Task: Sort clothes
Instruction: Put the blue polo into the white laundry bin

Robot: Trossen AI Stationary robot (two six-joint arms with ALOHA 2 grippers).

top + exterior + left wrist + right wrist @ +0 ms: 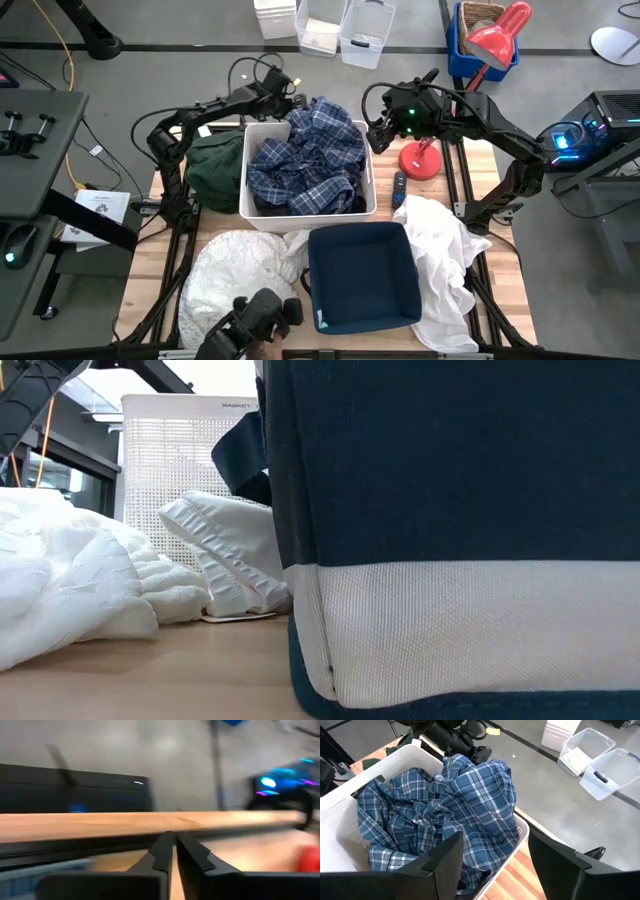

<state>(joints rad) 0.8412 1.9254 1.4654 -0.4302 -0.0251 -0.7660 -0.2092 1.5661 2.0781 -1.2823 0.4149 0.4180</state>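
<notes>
A blue-and-white plaid shirt (310,155) lies heaped in the white plastic bin (372,195) at the table's far middle, and it also shows in the right wrist view (455,805). Dark cloth (300,206) shows under it at the bin's near side. A dark green garment (215,165) lies left of the bin. White garments lie at the near left (235,275) and at the right (440,245) beside the navy fabric bin (360,275). My left gripper (290,100) is shut and empty at the bin's far left corner. My right gripper (495,870) is open above the bin's far right corner (375,130), touching nothing.
A red round-based object (420,160) and a small dark remote-like object (400,188) lie right of the white bin. A dark object (255,322) sits at the near edge. In the low view the navy bin (450,460) fills the right. Clear boxes (345,25) stand on the floor beyond.
</notes>
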